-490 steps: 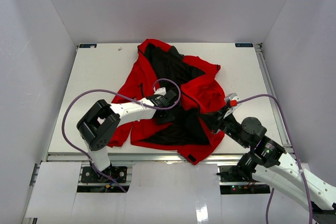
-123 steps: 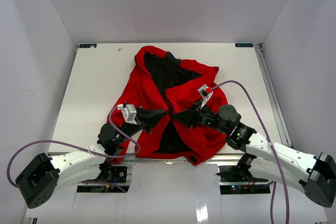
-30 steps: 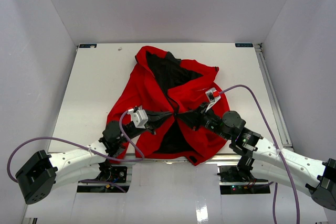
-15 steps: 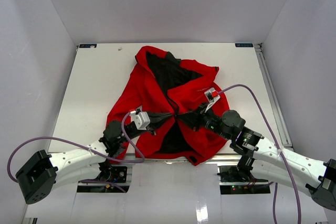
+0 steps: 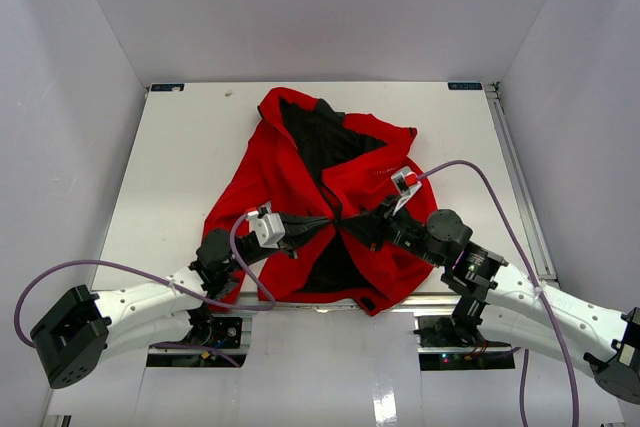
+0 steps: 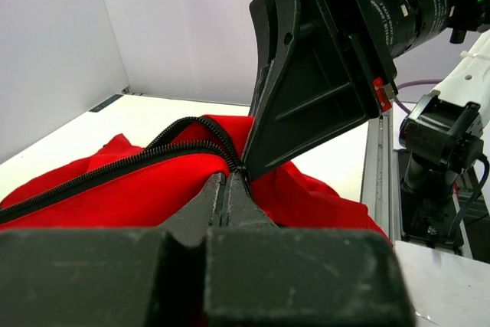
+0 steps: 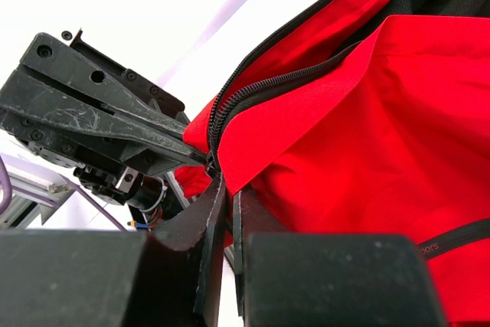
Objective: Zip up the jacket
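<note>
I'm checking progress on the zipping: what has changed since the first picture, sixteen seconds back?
The left arm rose. The left gripper and right gripper moved inward and met over the jacket, each shut on a front zipper edge, drawing the edges together. The black lining below them narrowed. The collar end stayed on the table. The last second shows almost no change.

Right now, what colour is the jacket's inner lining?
Black. The lining shows best in the top view, inside the open red jacket.
</note>
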